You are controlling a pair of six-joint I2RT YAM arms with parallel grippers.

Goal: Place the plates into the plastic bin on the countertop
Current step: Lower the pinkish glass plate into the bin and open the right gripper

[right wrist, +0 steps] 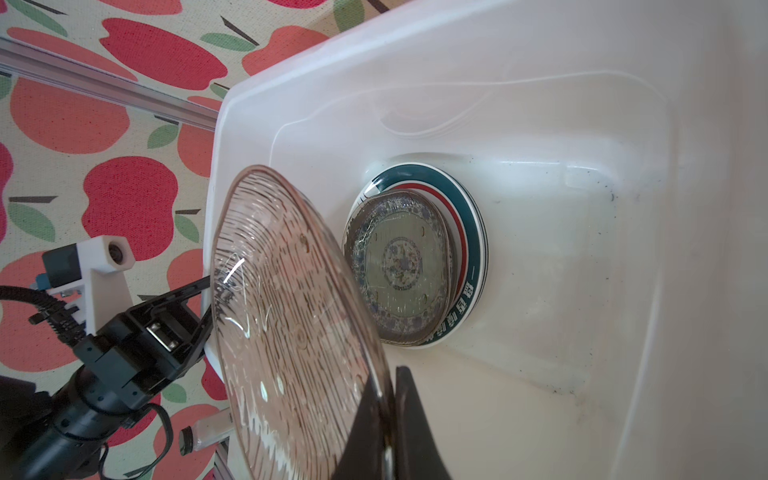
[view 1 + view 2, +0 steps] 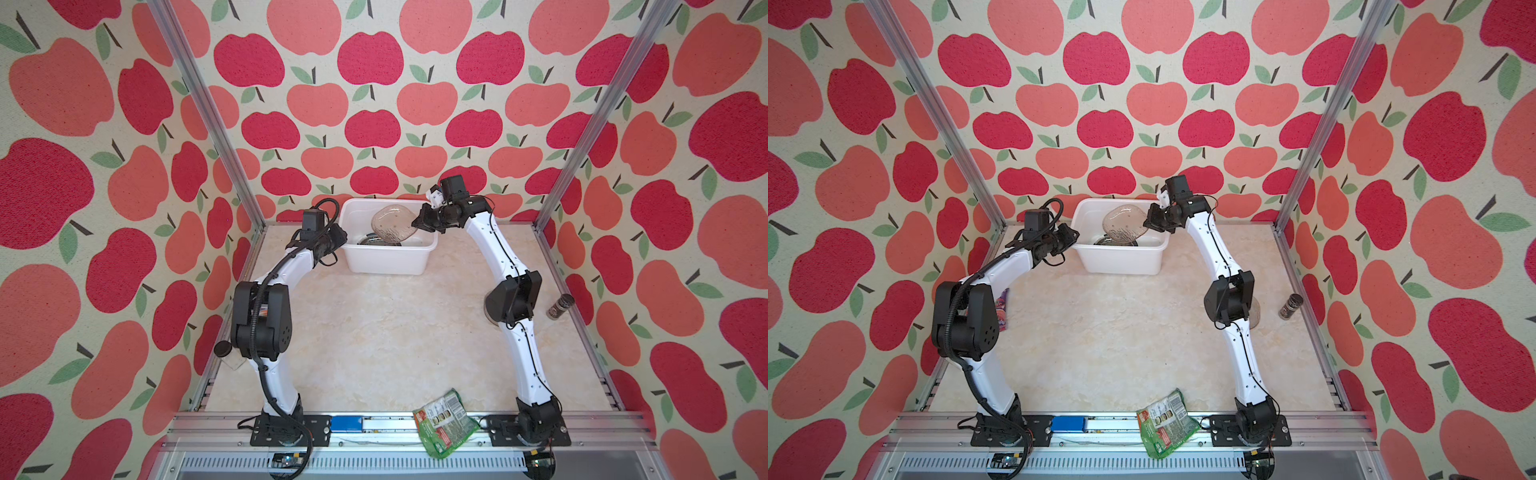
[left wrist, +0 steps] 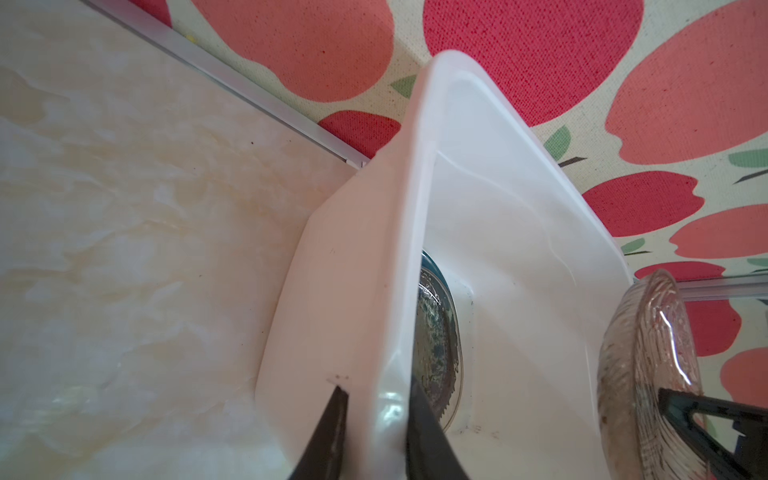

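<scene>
Brownish glass plate hangs tilted over the white bin at the tabletop's back, pinched at its edge by the right claw; the left claw clamps the bin's wall. Released this high, glass may crack on the stacked plates below.

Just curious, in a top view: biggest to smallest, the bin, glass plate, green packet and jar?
1. bin
2. glass plate
3. green packet
4. jar
The packet lies nearer the camera, so its place below the plate is unsure.
</scene>
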